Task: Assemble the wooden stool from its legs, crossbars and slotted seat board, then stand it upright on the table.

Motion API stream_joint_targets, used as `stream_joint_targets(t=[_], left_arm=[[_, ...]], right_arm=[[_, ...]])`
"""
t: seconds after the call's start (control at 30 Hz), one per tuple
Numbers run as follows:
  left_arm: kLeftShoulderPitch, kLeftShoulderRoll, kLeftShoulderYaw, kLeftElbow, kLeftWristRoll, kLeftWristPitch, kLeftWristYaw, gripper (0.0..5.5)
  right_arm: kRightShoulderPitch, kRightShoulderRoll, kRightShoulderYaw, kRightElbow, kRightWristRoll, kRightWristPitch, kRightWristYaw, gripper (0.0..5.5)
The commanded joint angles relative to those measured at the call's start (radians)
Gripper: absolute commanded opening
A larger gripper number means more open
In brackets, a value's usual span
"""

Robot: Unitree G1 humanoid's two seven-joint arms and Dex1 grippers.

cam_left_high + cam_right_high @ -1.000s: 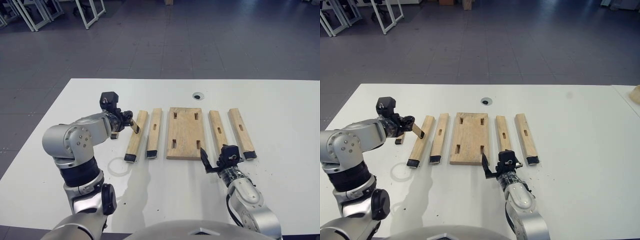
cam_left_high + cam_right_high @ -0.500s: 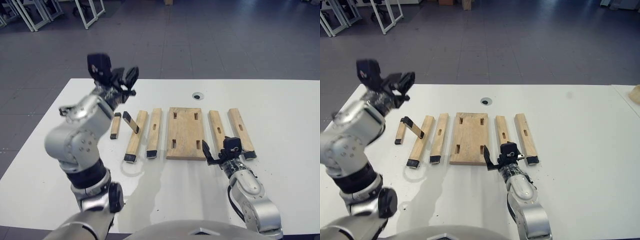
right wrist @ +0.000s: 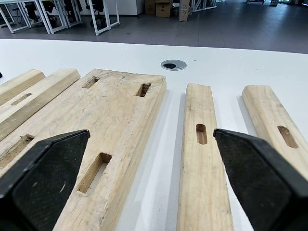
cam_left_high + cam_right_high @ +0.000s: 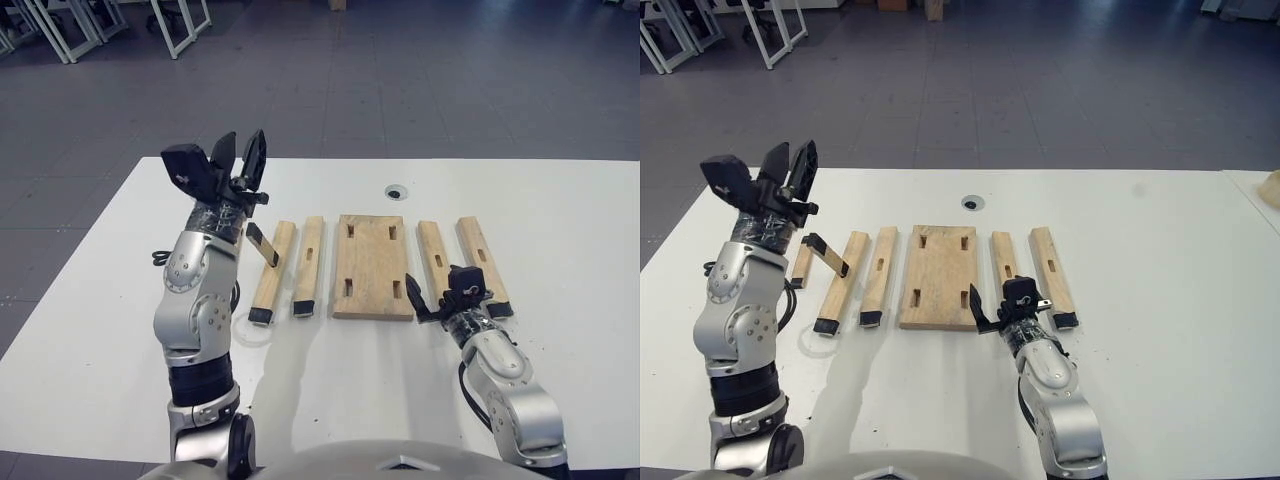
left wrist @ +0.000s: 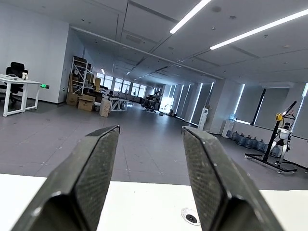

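The slotted seat board [image 4: 372,262] lies flat mid-table. Two legs [image 4: 272,270] [image 4: 309,264] lie to its left and two more [image 4: 435,256] [image 4: 482,262] to its right. A short crossbar [image 4: 262,244] stands in the outer left leg's slot; another crossbar [image 4: 800,268] lies flat beside it, partly behind my left arm. My left gripper [image 4: 244,138] is open and empty, raised well above the table with its fingers [image 5: 91,168] pointing up. My right gripper [image 4: 437,300] rests low at the board's near right corner, open wide, with the board [image 3: 110,106] and a leg [image 3: 202,144] ahead of it.
A round cable hole [image 4: 397,190] sits in the white table [image 4: 560,210] behind the board. A faint ring mark [image 4: 250,326] shows near the left legs' near ends. Bare table lies to the right and in front.
My left gripper has let go of the crossbar, now standing in the outer left leg's slot, and swung up high. My right gripper has crept slightly forward and up.
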Motion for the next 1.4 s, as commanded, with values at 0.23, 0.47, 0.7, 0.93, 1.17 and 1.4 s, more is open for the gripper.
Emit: stream_joint_targets(t=[0.23, 0.47, 0.7, 0.93, 1.17, 1.4], left_arm=[[-0.036, -0.009, 0.03, 0.084, -0.01, -0.01, 0.058, 2.4], [-0.023, -0.013, -0.014, 0.276, 0.055, 0.047, 0.089, 2.4], [-0.114, 0.031, 0.056, 0.145, 0.008, 0.073, 0.116, 2.4], [-0.052, 0.123, 0.099, -0.2, -0.107, 0.198, 0.121, 2.4], [0.691, 0.116, -0.062, -0.533, -0.087, 0.235, 0.046, 3.38], [0.768, 0.11, -0.203, -0.371, 0.123, 0.281, 0.146, 3.97]], right_arm=[[-0.039, -0.011, -0.004, 0.022, -0.003, 0.015, 0.007, 4.75], [-0.05, -0.011, -0.002, 0.031, -0.01, 0.008, 0.004, 4.75], [-0.034, -0.006, -0.004, 0.026, -0.015, 0.008, -0.007, 4.75], [-0.009, -0.006, -0.011, 0.009, -0.012, 0.011, -0.011, 4.75], [0.042, -0.004, -0.022, -0.018, -0.008, 0.014, -0.019, 4.75], [0.023, -0.032, -0.027, -0.023, -0.007, 0.028, 0.009, 4.75]])
